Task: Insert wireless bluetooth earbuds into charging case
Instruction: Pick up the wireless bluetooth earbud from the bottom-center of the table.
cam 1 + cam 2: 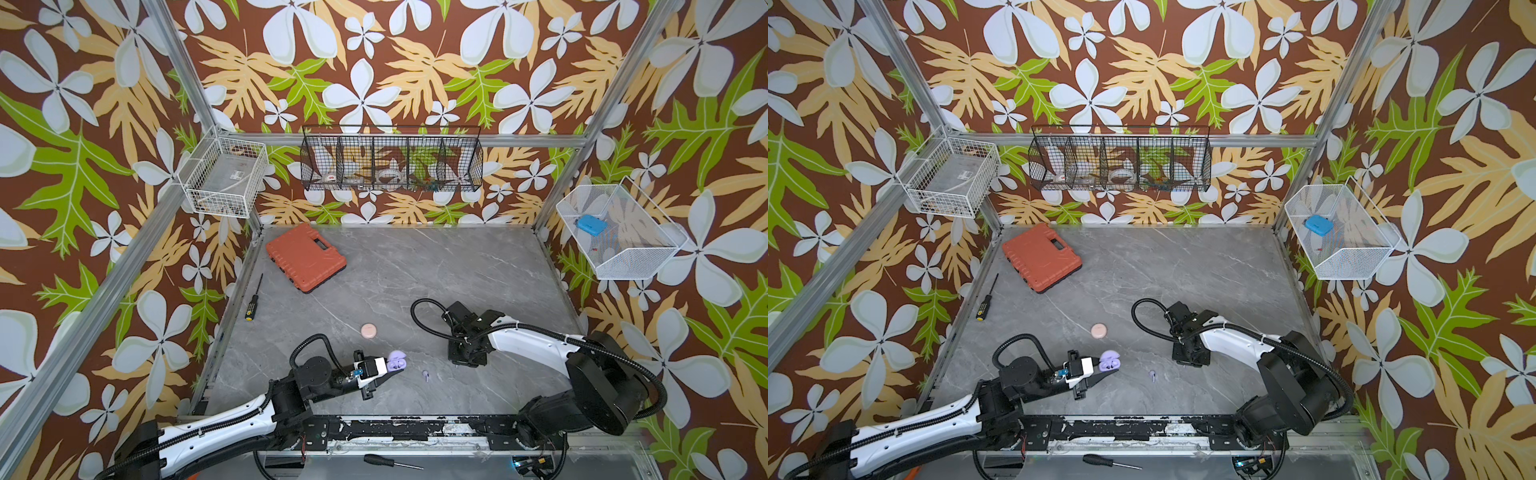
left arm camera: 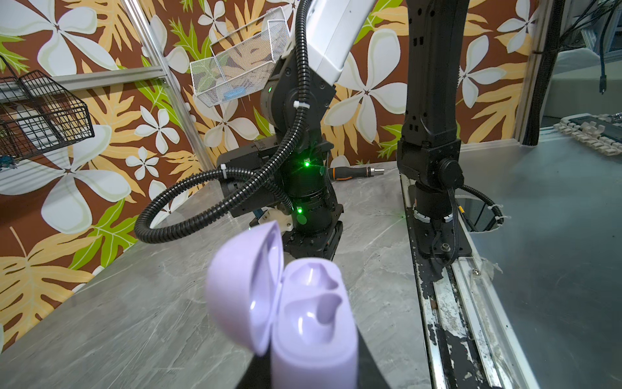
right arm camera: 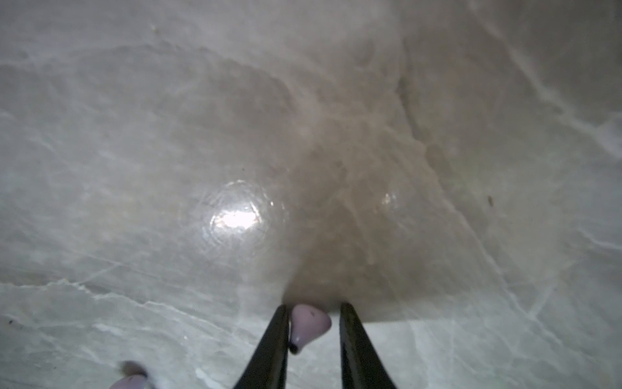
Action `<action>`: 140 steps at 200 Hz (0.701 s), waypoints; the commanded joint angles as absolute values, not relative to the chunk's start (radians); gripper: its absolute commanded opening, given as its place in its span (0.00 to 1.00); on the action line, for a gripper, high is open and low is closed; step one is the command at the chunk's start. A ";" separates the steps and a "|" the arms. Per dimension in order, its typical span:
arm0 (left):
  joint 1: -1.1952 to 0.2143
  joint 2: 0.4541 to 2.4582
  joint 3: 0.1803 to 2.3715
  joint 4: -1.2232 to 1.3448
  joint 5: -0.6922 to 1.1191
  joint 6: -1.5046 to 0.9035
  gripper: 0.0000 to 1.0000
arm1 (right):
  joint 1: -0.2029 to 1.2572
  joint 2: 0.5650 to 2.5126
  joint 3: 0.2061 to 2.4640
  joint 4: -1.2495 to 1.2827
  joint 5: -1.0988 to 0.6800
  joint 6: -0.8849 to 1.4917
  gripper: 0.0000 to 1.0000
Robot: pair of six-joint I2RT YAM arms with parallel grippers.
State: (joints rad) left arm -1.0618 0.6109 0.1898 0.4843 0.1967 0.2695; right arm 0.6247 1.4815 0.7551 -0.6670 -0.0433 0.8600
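A lavender charging case (image 2: 313, 320) with its lid hinged open is held well above the table near the front by my left gripper (image 1: 392, 371), which is shut on its base. Both wells look empty. The same case (image 1: 1109, 362) shows in both top views. My right gripper (image 3: 314, 308) points down at the table, open. A lavender earbud (image 3: 308, 325) lies between its fingers, against one finger and clear of the other. A second lavender earbud (image 1: 425, 376) lies on the table between the two grippers. A shut pink round case (image 1: 368, 330) sits further back.
An orange tool case (image 1: 305, 257) lies at the back left and a screwdriver (image 1: 252, 299) along the left edge. Another screwdriver (image 1: 390, 461) lies past the black front rail (image 1: 415, 430). Wire baskets (image 1: 390, 158) hang on the walls.
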 commanded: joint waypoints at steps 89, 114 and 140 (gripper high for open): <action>-1.062 0.621 0.201 0.494 0.206 0.272 0.00 | 0.626 1.512 0.752 -0.653 -0.025 0.820 0.22; -1.062 0.621 0.201 0.494 0.206 0.272 0.00 | 0.626 1.519 0.756 -0.659 -0.011 0.812 0.23; -1.063 0.623 0.201 0.493 0.206 0.273 0.00 | 0.626 1.519 0.758 -0.655 -0.006 0.809 0.24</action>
